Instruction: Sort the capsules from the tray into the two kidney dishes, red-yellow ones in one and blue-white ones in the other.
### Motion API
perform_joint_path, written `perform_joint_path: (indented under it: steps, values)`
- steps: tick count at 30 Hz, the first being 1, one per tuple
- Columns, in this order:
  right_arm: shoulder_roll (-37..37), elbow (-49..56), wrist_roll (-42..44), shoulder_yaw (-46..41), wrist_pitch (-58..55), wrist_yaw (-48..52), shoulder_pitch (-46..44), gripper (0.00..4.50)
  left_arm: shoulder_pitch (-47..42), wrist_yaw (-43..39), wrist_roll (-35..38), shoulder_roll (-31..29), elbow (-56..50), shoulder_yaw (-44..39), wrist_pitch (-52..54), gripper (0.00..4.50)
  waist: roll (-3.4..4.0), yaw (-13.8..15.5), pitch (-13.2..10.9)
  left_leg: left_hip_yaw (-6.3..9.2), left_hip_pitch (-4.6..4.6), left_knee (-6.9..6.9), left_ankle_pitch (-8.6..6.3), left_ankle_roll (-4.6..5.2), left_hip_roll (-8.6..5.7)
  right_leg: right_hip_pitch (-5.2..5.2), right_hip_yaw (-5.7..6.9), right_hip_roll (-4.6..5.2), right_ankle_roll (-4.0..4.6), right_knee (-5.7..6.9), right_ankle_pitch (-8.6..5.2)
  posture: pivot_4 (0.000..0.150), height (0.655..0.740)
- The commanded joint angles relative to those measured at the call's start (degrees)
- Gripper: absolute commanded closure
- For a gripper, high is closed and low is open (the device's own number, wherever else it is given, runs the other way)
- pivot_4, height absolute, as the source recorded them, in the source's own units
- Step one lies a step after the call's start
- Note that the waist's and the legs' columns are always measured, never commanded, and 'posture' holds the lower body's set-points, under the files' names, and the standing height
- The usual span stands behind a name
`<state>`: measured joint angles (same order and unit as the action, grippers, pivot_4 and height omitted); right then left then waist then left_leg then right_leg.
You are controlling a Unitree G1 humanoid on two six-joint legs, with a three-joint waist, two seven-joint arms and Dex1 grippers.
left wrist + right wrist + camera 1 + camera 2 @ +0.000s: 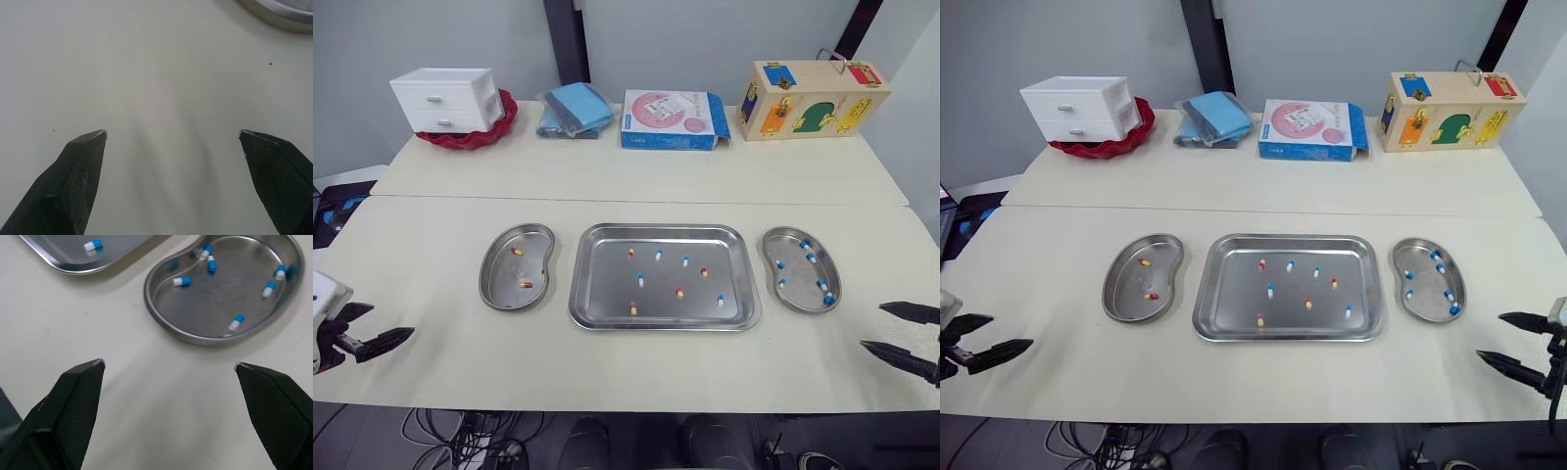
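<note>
Capsules [640,280] mix in tray [607,294]; left dish [499,274] holds red-yellow, right dish [798,286] blue-white; left tool [392,319], right tool [871,325] wide.

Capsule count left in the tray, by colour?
Red-yellow capsules: 4
Blue-white capsules: 4
Total in the tray: 8

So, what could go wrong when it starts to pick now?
1. The capsules are small and lie on the smooth tray; the open right end effector may push one away instead of gripping it.
2. Both colours lie mixed in the tray, so a red-yellow one could end among the blue-white ones in the right dish.
</note>
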<state>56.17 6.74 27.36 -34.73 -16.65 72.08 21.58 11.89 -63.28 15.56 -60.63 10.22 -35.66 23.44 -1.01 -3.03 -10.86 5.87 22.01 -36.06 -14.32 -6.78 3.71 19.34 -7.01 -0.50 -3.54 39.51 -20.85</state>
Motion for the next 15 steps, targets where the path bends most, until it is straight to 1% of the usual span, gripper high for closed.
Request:
perform_joint_path:
  steps: [1,3,5,7,11,15]
  values:
    - [-3.85,10.78,4.08,1.00,0.10,-0.43,1.83,0.00,-0.20,-2.48,3.50,-1.04,-9.24,1.25,2.64,0.02,0.00,0.06,0.00,0.01,0.00,0.00,0.00,0.00,0.01,0.00,0.01,0.00,0.00,0.00,0.00,0.150,0.7400]
    - [-7.26,16.55,6.00,3.09,0.56,-1.67,2.29,0.00,-2.12,-3.71,5.43,-1.63,-13.35,3.58,4.61,0.02,0.00,0.18,0.01,0.05,0.01,-0.01,0.00,0.00,0.01,-0.02,0.04,-0.01,0.00,0.01,0.00,0.150,0.7400]
    - [-10.54,23.70,7.53,7.47,0.33,-3.32,3.40,0.00,-6.52,-5.06,7.23,-2.95,-18.00,8.81,6.88,0.02,-0.02,0.45,0.02,0.07,0.01,-0.02,0.01,-0.01,0.00,-0.03,0.05,0.00,0.00,0.04,0.00,0.150,0.7400]
    - [-12.13,27.61,7.54,11.18,0.02,-4.58,3.32,0.00,-11.26,-5.69,7.66,-3.44,-19.90,13.70,7.53,0.02,-0.02,0.76,0.01,0.11,0.02,-0.03,0.01,-0.02,-0.01,-0.04,0.08,-0.01,0.00,0.05,0.00,0.150,0.7400]
    - [-15.68,30.59,6.52,17.62,1.90,-7.11,1.17,0.00,-22.29,-8.16,6.94,-2.78,-21.23,24.78,7.09,0.02,-0.01,0.92,0.02,0.09,0.00,-0.04,0.01,-0.01,-0.02,-0.04,0.07,-0.01,-0.01,0.04,0.01,0.150,0.7400]
    - [-16.66,29.23,2.17,23.10,5.48,-7.18,0.56,0.00,-33.58,-10.78,5.12,1.01,-19.35,34.92,4.63,0.02,0.00,1.12,0.01,0.13,0.05,-0.04,0.01,-0.01,-0.01,0.00,0.11,-0.06,0.00,0.03,0.01,0.150,0.7400]
